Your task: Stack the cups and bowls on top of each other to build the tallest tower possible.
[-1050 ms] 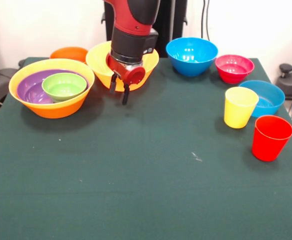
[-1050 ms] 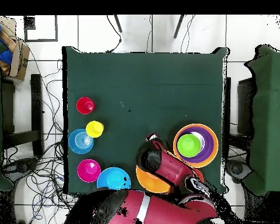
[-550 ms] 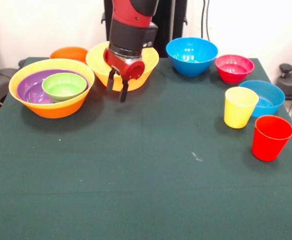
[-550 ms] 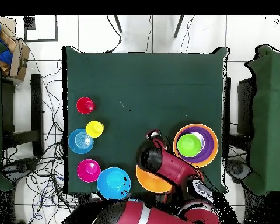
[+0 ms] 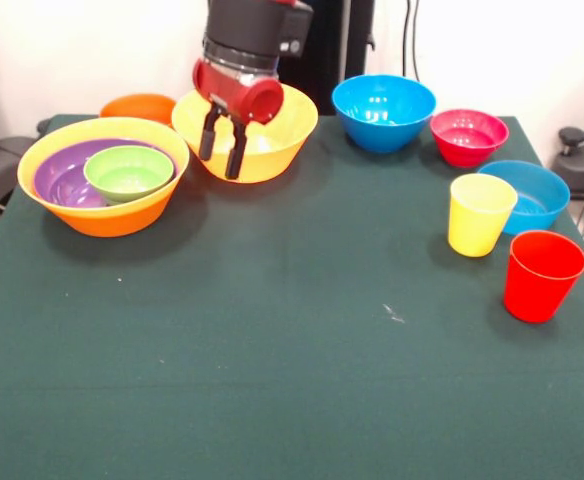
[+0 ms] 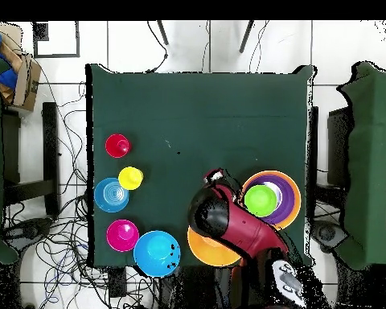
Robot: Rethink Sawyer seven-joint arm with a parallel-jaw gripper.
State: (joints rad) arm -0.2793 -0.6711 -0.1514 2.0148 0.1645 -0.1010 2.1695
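Note:
My gripper [image 5: 222, 150] [image 6: 215, 175] hangs open and empty in front of a lone large yellow-orange bowl [image 5: 284, 135] [image 6: 208, 251], a little above the table. To its left stands the tower [image 5: 102, 222] [image 6: 298, 201]: a large yellow-orange bowl holding a purple bowl [image 5: 57, 182] with a green bowl [image 5: 127, 170] [image 6: 260, 199] inside. A small orange bowl [image 5: 137, 105] sits behind the tower. On the right are a deep blue bowl [image 5: 383, 110] [image 6: 157, 253], a pink-red bowl [image 5: 468, 135] [image 6: 122, 235], a shallower blue bowl [image 5: 532, 195] [image 6: 112, 195], a yellow cup [image 5: 480, 213] [image 6: 130, 178] and a red cup [image 5: 542, 275] [image 6: 117, 146].
The green table [image 5: 292, 350] spreads wide toward the near edge. The arm [image 6: 236, 229] covers part of the lone yellow-orange bowl in the overhead view. Cables lie on the floor [image 6: 63, 161] beside the table.
The gripper has risen and shifted left in the front view, from the front of the lone yellow-orange bowl toward the tower. Nothing else moved.

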